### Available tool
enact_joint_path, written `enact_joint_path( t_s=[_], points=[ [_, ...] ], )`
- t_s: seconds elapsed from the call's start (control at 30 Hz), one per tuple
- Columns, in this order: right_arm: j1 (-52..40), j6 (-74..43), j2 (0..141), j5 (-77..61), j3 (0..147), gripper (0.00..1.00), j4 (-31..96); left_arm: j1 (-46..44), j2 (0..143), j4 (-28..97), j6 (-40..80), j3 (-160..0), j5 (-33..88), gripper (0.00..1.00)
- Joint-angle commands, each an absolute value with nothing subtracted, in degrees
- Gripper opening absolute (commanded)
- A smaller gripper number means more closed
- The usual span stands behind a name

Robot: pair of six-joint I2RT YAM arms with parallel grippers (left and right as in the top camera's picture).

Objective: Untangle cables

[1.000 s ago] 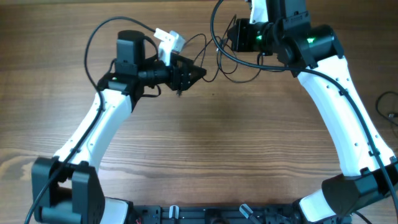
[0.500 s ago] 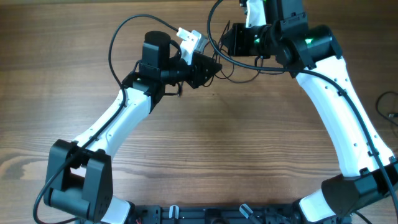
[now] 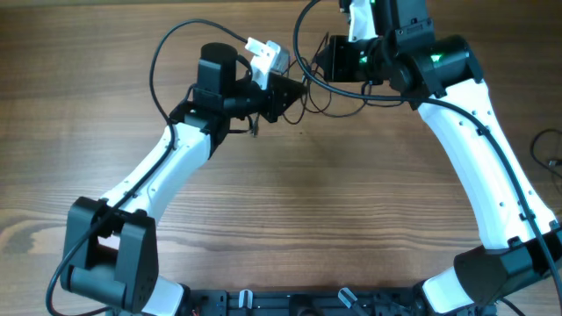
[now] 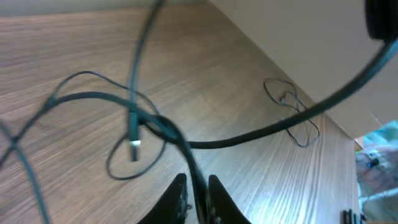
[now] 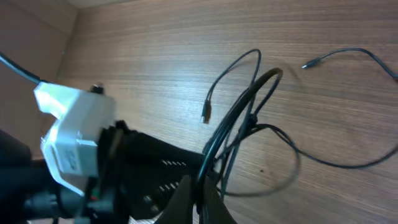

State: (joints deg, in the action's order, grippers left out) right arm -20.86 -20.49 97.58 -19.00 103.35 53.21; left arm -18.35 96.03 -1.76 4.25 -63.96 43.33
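The cables point(image 3: 323, 107) are thin black wires tangled on the wood table at the back centre, between my two grippers. My left gripper point(image 3: 295, 90) reaches into the tangle from the left. In the left wrist view its jaws point(image 4: 198, 194) are pinched on one black strand, which runs up toward a loop with a small plug point(image 4: 135, 144). My right gripper point(image 3: 321, 61) hangs just behind the tangle. In the right wrist view it point(image 5: 200, 200) is shut on a cable strand point(image 5: 239, 118) that rises into loops with plug ends point(image 5: 206, 116).
A separate small wire coil point(image 4: 292, 113) lies farther off near the table's edge by the wall. Another dark cable point(image 3: 549, 149) shows at the far right edge. The left arm's thick cable point(image 3: 171, 44) arcs above its wrist. The left wrist camera housing point(image 5: 71, 138) sits close to my right gripper.
My left gripper has moved right into the tangle and its jaws have closed on a strand. The right gripper has held its place and its grip.
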Motion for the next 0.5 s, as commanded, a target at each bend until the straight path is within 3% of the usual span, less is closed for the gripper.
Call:
enact_joint_path(
  t_s=[0.0, 0.3, 0.33, 0.4, 0.43, 0.47],
  points=[
    [-21.04, -19.51, 96.47, -17.63, 104.25, 0.04, 53.12, -15.44, 96.55, -1.96, 6.55, -63.94, 43.59, 0.06],
    [-21.04, -19.53, 96.47, -17.67, 104.25, 0.04, 53.30, -15.53, 96.55, -1.93, 6.87, -63.94, 43.66, 0.04],
    [-21.06, -19.55, 96.47, -17.67, 104.25, 0.04, 53.25, -15.64, 96.55, -1.93, 6.96, -63.94, 43.86, 0.07],
    [-21.04, -19.66, 96.47, -17.72, 104.25, 0.04, 53.23, -15.70, 96.55, -1.76, 6.94, -63.94, 43.83, 0.24],
    [-21.04, -19.64, 96.47, -17.74, 104.25, 0.04, 53.28, -15.68, 96.55, -1.72, 6.94, -63.94, 43.81, 0.43],
    [-21.04, -19.64, 96.47, -17.93, 104.25, 0.04, 53.28, -15.68, 96.55, -1.74, 6.92, -63.94, 43.81, 0.43]
  ],
)
